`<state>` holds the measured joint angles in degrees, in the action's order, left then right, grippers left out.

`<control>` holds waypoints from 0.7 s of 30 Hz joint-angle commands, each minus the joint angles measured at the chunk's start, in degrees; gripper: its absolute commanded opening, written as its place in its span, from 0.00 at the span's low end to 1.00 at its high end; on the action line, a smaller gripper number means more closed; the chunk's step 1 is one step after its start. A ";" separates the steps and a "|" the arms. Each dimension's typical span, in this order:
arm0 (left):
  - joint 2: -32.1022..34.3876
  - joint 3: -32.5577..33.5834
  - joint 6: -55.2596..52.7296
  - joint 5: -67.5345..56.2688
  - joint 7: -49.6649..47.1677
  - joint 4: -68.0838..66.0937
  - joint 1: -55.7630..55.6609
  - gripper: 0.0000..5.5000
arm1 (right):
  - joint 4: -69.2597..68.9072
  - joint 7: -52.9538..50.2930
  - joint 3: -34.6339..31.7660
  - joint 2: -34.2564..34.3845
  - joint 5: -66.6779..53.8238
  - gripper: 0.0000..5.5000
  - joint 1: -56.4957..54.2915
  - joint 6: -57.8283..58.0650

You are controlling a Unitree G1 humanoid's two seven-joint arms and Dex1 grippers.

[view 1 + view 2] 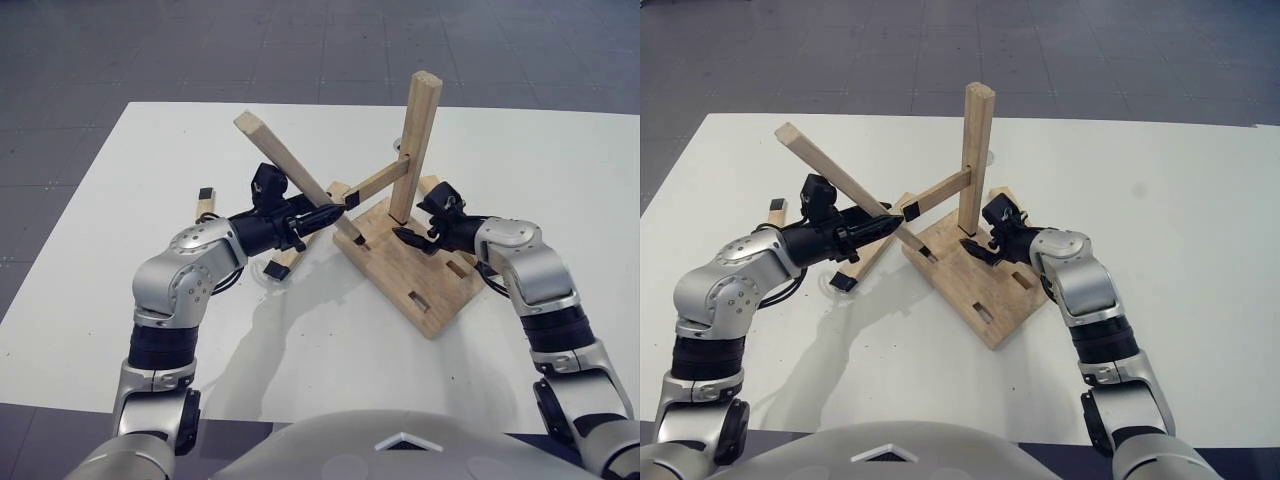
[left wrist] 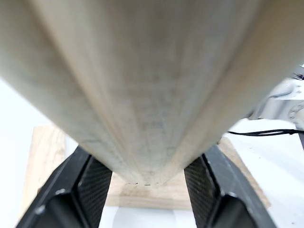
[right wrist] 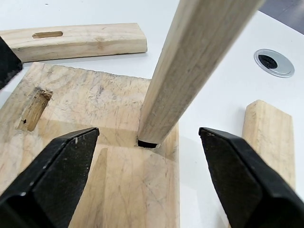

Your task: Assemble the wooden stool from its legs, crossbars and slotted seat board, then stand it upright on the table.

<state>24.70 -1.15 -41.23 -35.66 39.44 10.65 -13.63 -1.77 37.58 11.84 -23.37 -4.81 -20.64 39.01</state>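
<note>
Left eye view: at the left of the white table (image 1: 150, 160) lies a short loose piece (image 1: 205, 203), and nearer the middle a loose bar (image 1: 284, 263) lies partly under the left forearm. The left gripper (image 1: 328, 214) is clamped on the tilted leg (image 1: 285, 160) near its lower end. In the left wrist view the fingers (image 2: 80, 190) press both sides of the wood, which blocks most of what lies beyond. The tilted leg leans up and to the left, its foot at the near left edge of the seat board (image 1: 420, 285). A crossbar (image 1: 378, 181), its black-tipped end still free of the tilted leg, sticks out from the upright leg (image 1: 418, 130), which stands seated in a slot of the board. The board lies flat on the table, right of centre, with two slots (image 1: 418, 298) unfilled on its near side. The right gripper (image 1: 412, 235) sits low at the upright leg's base, jaws apart, one on each side of the leg and not touching it. Beyond the board lie a slotted bar (image 3: 71, 40), another wooden piece (image 3: 268, 137) and a table grommet (image 3: 274, 62).
</note>
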 commanded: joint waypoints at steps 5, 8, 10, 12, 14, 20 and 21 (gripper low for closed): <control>-2.36 -1.98 3.76 2.96 1.43 -5.81 -1.50 0.37 | -1.23 0.47 -0.59 -0.84 -0.63 0.71 -1.77 1.11; -2.90 -2.68 3.94 3.37 2.08 -6.36 -1.97 0.37 | -1.18 0.59 -0.51 -0.97 -0.51 0.71 -1.82 1.06; -3.05 -2.82 4.02 3.50 2.36 -6.66 -2.23 0.37 | -1.13 0.60 -0.33 -0.91 -0.42 0.71 -1.75 1.00; -3.04 -2.91 3.57 3.10 2.93 -6.42 -2.86 0.37 | -1.02 0.55 -0.06 -0.74 -0.31 0.71 -1.53 0.88; -2.71 -3.23 3.33 3.30 3.49 -6.17 -3.15 0.37 | -1.21 0.54 0.14 -0.61 -0.31 0.71 -1.36 0.97; 1.17 -3.74 5.36 6.49 8.00 -12.60 -4.42 0.37 | -2.64 0.37 0.14 -0.44 -0.61 0.71 -0.98 1.82; 1.85 -3.57 6.00 7.05 8.93 -14.47 -5.20 0.37 | -2.86 0.35 0.13 -0.46 -0.63 0.71 -0.86 1.90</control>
<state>23.96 -4.71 -35.52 -31.20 47.31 -0.29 -17.59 -3.57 37.92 12.00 -23.43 -4.85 -21.44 40.13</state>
